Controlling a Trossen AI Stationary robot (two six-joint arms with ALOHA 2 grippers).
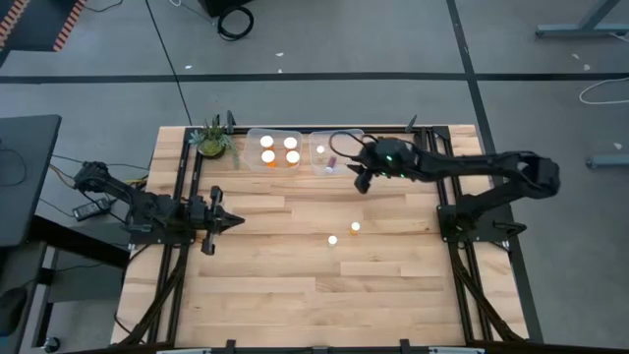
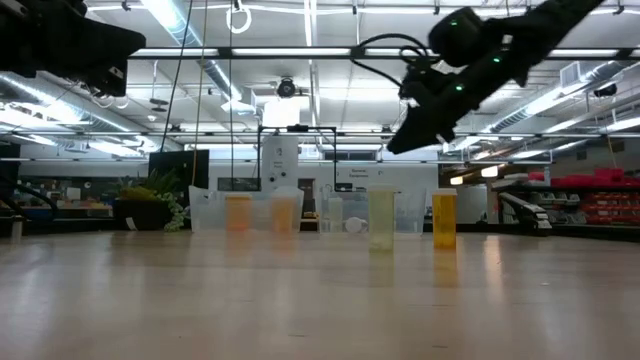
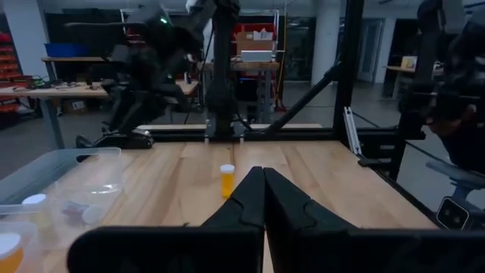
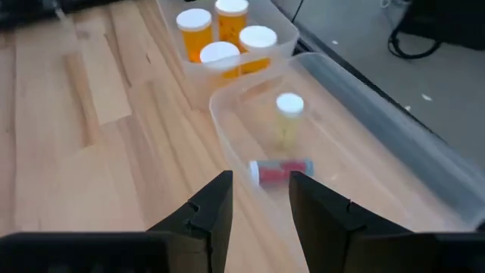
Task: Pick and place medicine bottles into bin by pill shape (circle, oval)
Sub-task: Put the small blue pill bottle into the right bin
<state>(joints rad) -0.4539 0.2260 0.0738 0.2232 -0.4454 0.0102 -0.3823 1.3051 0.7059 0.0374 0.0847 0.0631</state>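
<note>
The right gripper hovers at the near wall of the right-hand clear plastic bin, fingers partly apart, empty; inside stand a pale bottle and a fallen reddish one. At ten o'clock, four white-capped orange bottles fill the neighbouring clear bin. Two small bottles remain mid-table. The left gripper waits closed, empty, at nine o'clock.
</note>
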